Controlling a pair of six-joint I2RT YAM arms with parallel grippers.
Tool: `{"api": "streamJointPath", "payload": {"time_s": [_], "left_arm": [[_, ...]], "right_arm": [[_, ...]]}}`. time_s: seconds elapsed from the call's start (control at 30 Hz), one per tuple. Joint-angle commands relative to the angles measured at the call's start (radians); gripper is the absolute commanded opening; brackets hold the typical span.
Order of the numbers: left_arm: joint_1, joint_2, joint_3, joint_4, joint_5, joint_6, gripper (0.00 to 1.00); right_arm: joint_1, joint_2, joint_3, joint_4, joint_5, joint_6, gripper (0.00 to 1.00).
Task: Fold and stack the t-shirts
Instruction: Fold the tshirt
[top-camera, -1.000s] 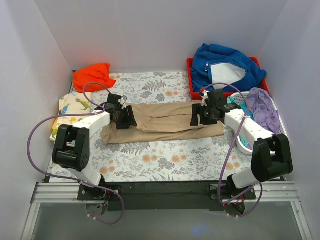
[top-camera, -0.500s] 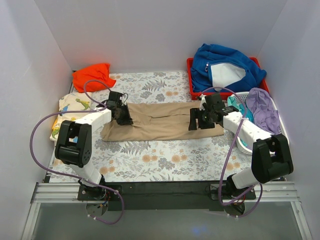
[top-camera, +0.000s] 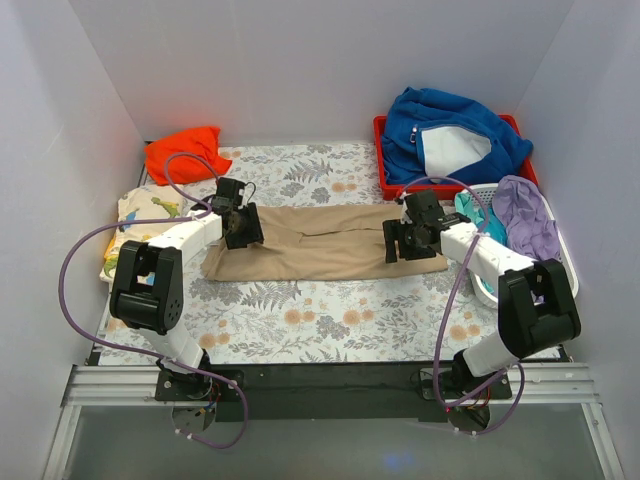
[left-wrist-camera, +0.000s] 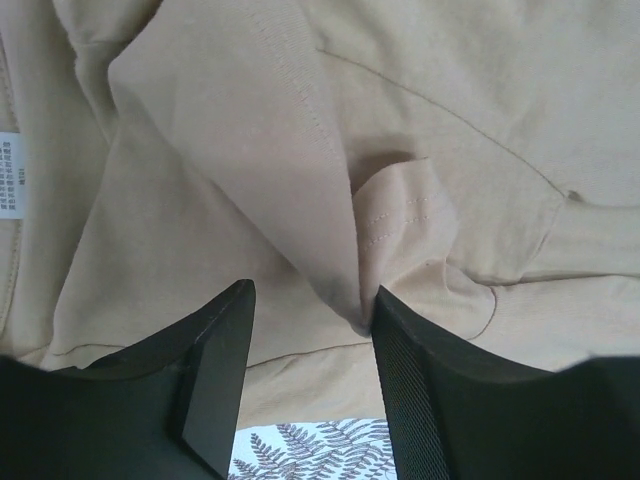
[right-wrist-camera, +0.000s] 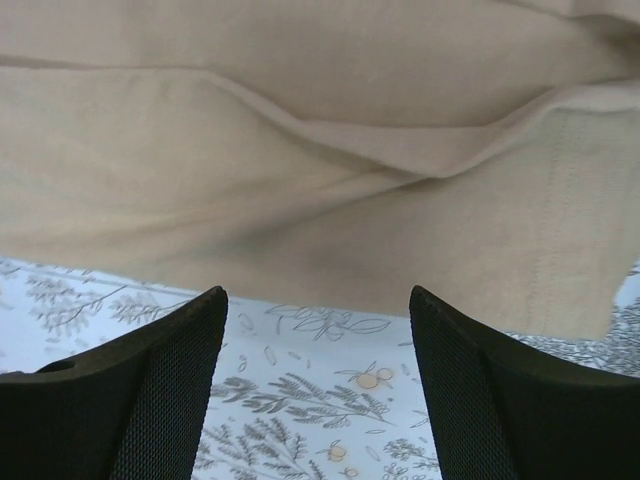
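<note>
Now poised over both ends of the tan t-shirt (top-camera: 320, 245), stretched lengthwise left to right across the table (top-camera: 330, 315). Parted at the left gripper (left-wrist-camera: 312, 300), against a raised fold (left-wrist-camera: 392, 225); spread wide and empty at the right gripper (right-wrist-camera: 318, 300), above its edge.

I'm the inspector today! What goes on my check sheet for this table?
Surface: floral cloth, lying flat.
Job's things: tan t-shirt spread across the middle; orange t-shirt bunched at the far left; dinosaur t-shirt at the left edge.
Clutter: blue fleece in red bin; purple cloth at the right.
Grippers: left gripper open over the tan shirt's left end; right gripper open at its right end.
Cables: purple cables loop from both arms.
Surroundings: white walls on three sides.
</note>
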Motion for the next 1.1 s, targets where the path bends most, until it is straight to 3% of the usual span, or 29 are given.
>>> {"api": "streamJointPath", "payload": {"time_s": [0.0,0.13,0.33,0.8,0.9,1.07], "left_arm": [[0.002,-0.043,-0.016,-0.014,-0.040,0.015,0.48],[0.002,-0.027,-0.013,-0.013,-0.027,0.018,0.49],[0.002,0.007,-0.022,-0.009,-0.053,0.026,0.49],[0.004,0.033,-0.026,-0.003,-0.076,0.036,0.49],[0.004,0.038,-0.023,-0.001,-0.073,0.038,0.49],[0.004,0.036,-0.023,0.000,-0.057,0.036,0.49]], "right_arm": [[0.002,0.027,0.069,0.023,0.181,-0.026,0.80],[-0.002,0.090,0.116,0.041,0.342,-0.038,0.81],[-0.030,0.220,0.202,-0.003,0.403,-0.043,0.81],[-0.036,0.047,-0.040,0.015,0.456,0.019,0.82],[-0.035,-0.005,-0.048,0.034,0.462,0.016,0.82],[-0.036,0.045,-0.025,0.048,0.531,0.019,0.83]]}}
